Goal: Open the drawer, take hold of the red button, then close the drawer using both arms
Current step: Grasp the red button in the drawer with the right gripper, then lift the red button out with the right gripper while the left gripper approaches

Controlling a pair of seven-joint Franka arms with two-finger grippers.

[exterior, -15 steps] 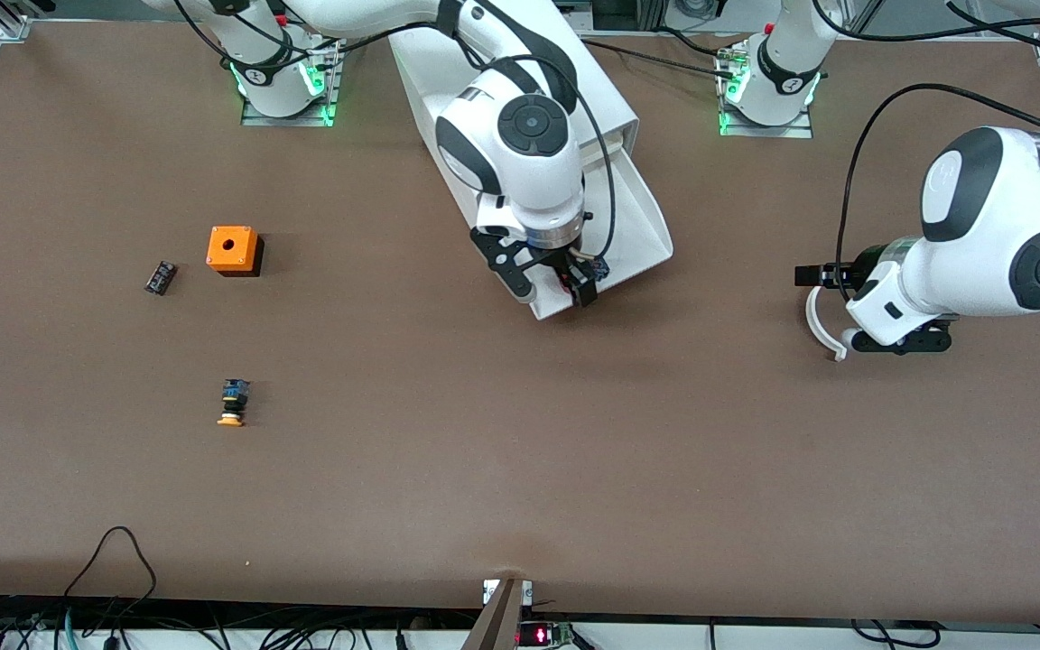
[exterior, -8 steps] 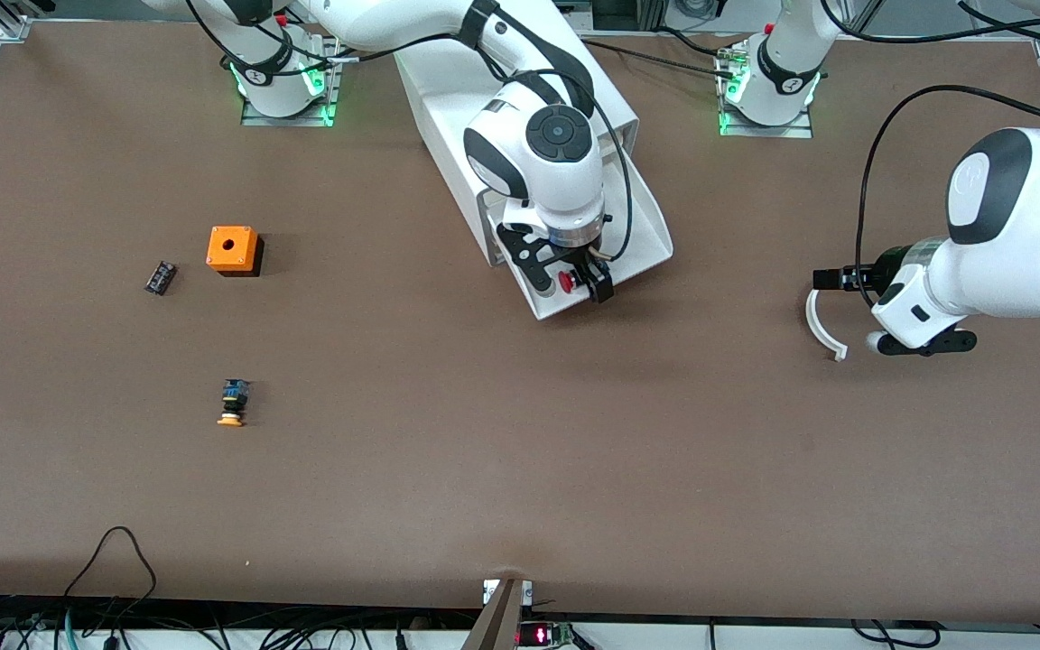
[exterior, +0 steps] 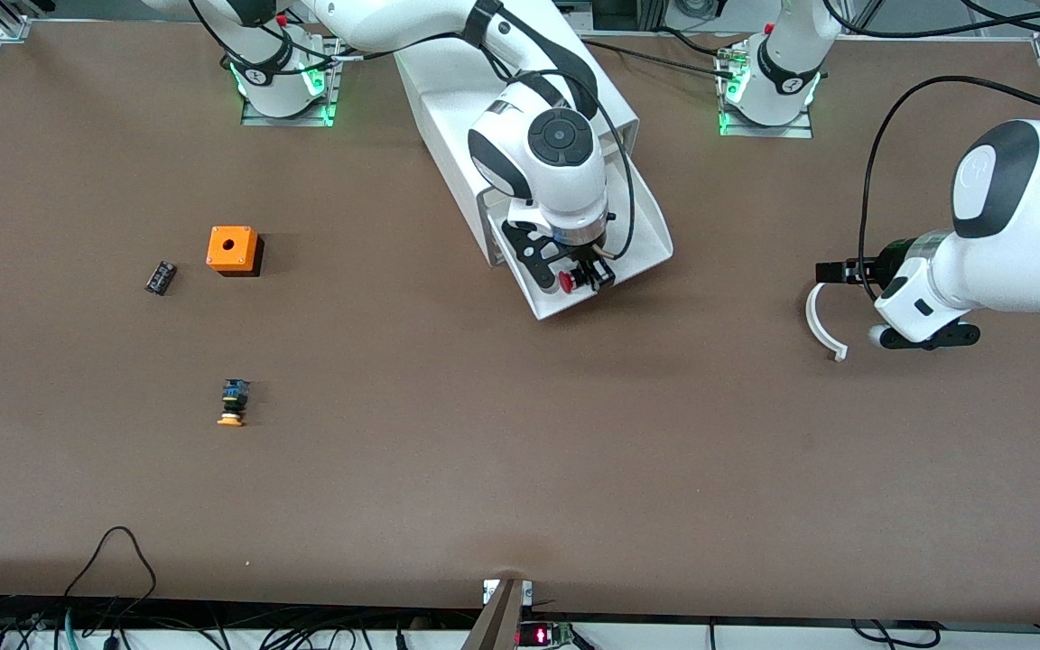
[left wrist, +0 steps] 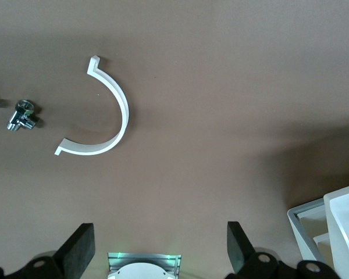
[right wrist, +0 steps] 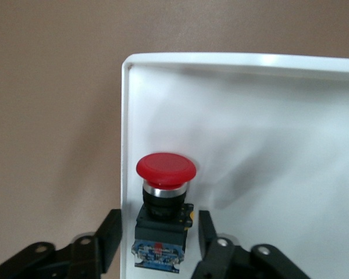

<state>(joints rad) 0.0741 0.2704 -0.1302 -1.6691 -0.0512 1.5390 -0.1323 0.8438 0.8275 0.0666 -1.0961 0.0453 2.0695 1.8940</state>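
— White walls hem the drawer (exterior: 642,236); where's the button (exterior: 566,282)?
— In its front corner, just beside the side wall, red cap sideways.
— Right gripper (right wrist: 157,244)?
— Over that corner, fingers (right wrist: 107,237) apart, straddling the button's body.
— Left gripper (left wrist: 157,250)?
— Waiting, spread wide above bare brown surface (exterior: 484,451) near a white curved piece (left wrist: 107,113).

No text, label, brand, number or sign can be read on anything in these views.
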